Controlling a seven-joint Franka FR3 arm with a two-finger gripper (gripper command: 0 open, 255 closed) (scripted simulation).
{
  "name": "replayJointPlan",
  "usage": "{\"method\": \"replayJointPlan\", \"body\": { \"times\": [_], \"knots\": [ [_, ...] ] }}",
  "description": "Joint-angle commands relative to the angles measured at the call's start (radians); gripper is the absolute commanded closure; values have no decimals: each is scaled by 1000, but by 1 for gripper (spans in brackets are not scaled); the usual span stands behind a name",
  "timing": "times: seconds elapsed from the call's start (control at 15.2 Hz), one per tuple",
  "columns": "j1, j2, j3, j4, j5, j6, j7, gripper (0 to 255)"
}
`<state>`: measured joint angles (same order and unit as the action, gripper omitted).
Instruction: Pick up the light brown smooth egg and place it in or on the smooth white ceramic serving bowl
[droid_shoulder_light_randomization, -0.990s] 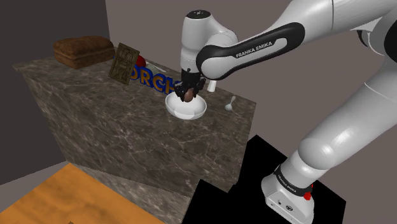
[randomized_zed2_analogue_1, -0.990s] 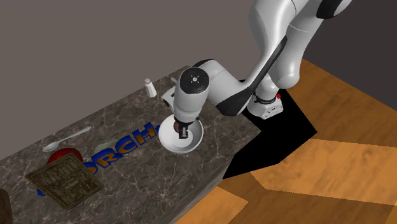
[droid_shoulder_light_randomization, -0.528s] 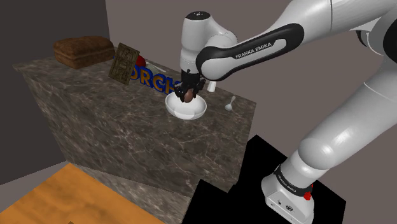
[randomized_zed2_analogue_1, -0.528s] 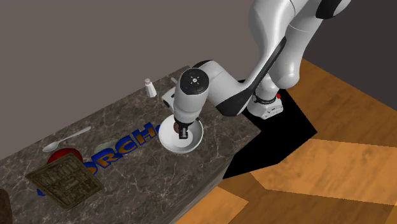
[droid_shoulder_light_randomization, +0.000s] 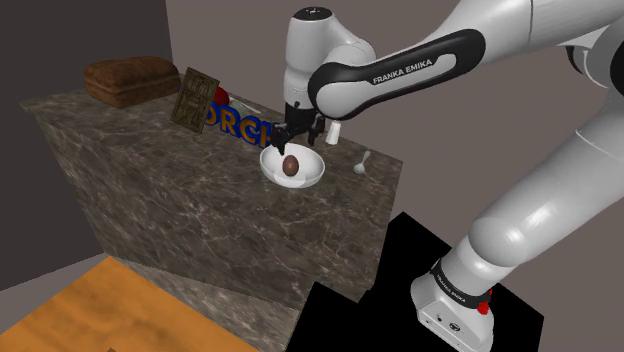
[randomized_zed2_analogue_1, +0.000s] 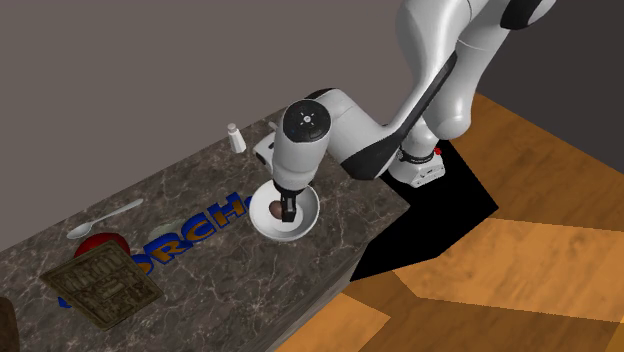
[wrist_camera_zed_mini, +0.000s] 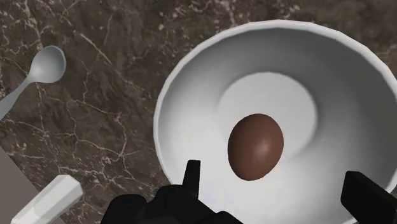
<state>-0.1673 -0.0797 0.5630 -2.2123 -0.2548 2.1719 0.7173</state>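
Brown egg (wrist_camera_zed_mini: 256, 146) lying free in white bowl (wrist_camera_zed_mini: 191, 95), fingers (wrist_camera_zed_mini: 191, 175) parted above it

Cluttered counter (wrist_camera_zed_mini: 95, 133), spoon (wrist_camera_zed_mini: 47, 65) near bowl (wrist_camera_zed_mini: 191, 121)

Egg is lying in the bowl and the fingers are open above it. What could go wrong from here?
1. The egg lies near the edge of the bowl's flat bottom, so it may roll a little. The rim should contain it.
2. The open fingers hang low over the bowl. A sideways retreat could clip the rim, so lifting straight up seems safer.
3. The spoon lies close by. A low sweep could knock it.
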Motion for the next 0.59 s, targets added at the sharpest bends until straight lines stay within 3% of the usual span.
{"method": "replayJointPlan", "body": {
  "times": [0.0,0.53],
  "knots": [
    [8,-32,3,26,29,-53,-17,0],
    [11,-44,3,41,40,-77,-24,0]
  ]
}}
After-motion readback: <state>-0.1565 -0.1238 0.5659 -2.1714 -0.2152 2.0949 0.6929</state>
